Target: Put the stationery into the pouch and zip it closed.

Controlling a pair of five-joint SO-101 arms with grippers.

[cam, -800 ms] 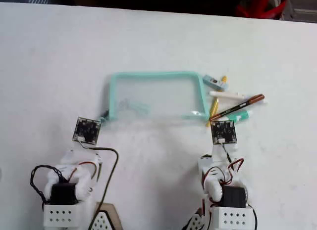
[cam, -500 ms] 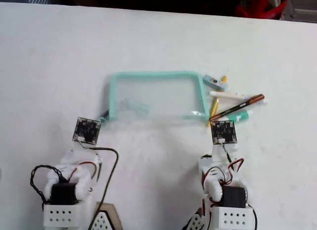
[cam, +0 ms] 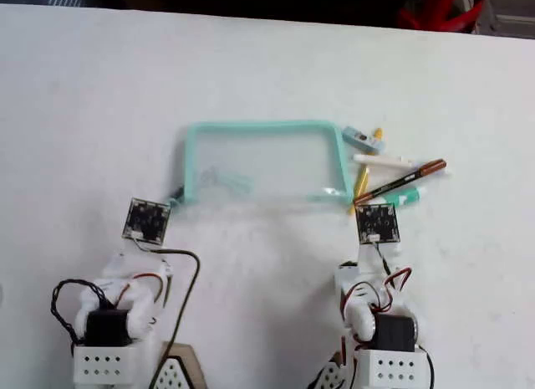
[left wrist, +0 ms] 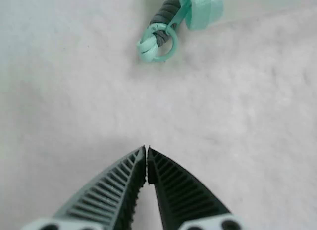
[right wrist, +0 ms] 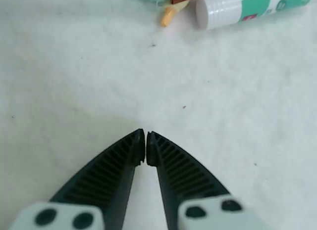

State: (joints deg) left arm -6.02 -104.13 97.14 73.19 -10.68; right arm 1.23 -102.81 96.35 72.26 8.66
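The pouch (cam: 263, 161) lies flat on the table (cam: 100, 88). Just beside its right end are crossed pens (cam: 399, 181), with a glue stick (right wrist: 247, 7) nearest the arms. The zip ring (left wrist: 161, 42) lies at its near left corner. The left gripper (left wrist: 147, 153) is before that corner, the right gripper (right wrist: 145, 138) before the right one.

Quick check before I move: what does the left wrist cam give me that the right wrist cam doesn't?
Left wrist view: the mint corner of the pouch and its pull ring on a dark cord, lying ahead of the left gripper.

Right wrist view: a white-capped green tube and a yellow pen tip, lying ahead of the right gripper.

Shared: the white table, and in each a gripper shut on nothing, with a stretch of bare table between its tips and those things.
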